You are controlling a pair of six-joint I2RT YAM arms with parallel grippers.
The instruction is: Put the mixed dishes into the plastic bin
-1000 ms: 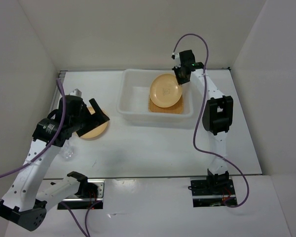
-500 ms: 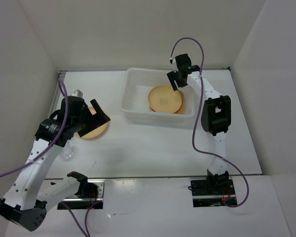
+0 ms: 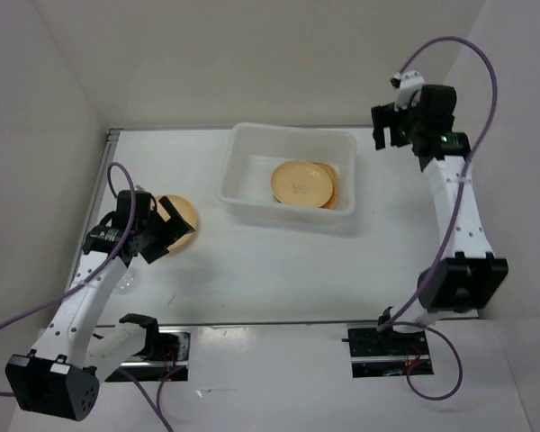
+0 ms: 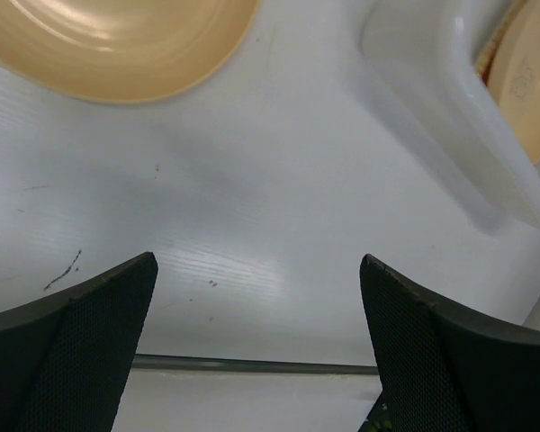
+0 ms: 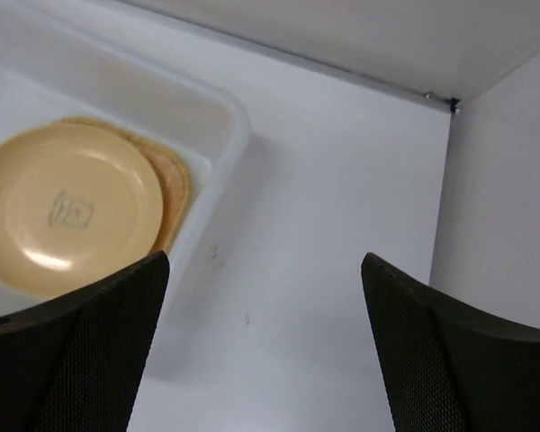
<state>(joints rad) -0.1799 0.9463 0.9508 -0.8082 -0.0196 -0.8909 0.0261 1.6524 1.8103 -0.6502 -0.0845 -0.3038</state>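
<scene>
The plastic bin [image 3: 243, 200] stands at the middle back of the table. Inside it a round tan plate [image 3: 301, 183] lies flat on a cork-like mat, also seen in the right wrist view as round plate [image 5: 67, 207] over mat. My right gripper [image 3: 387, 133] hangs open and empty to the right of the bin, above bare table [image 5: 264, 256]. A second round tan plate [image 3: 185, 216] lies on the table at the left. My left gripper [image 3: 162, 230] is open just beside that plate [image 4: 117, 45], partly covering it from above. A clear cup [image 3: 126, 281] sits below.
White walls enclose the table on three sides. The bin's near-left corner [image 4: 432, 117] shows in the left wrist view. A metal strip [image 4: 252, 364] runs along the table edge. The right arm's purple cable loops high near the right wall.
My right gripper opened and let the round plate drop flat into the bin, then swung up and right, away from the bin. My left gripper shifted down, still over the table plate.
</scene>
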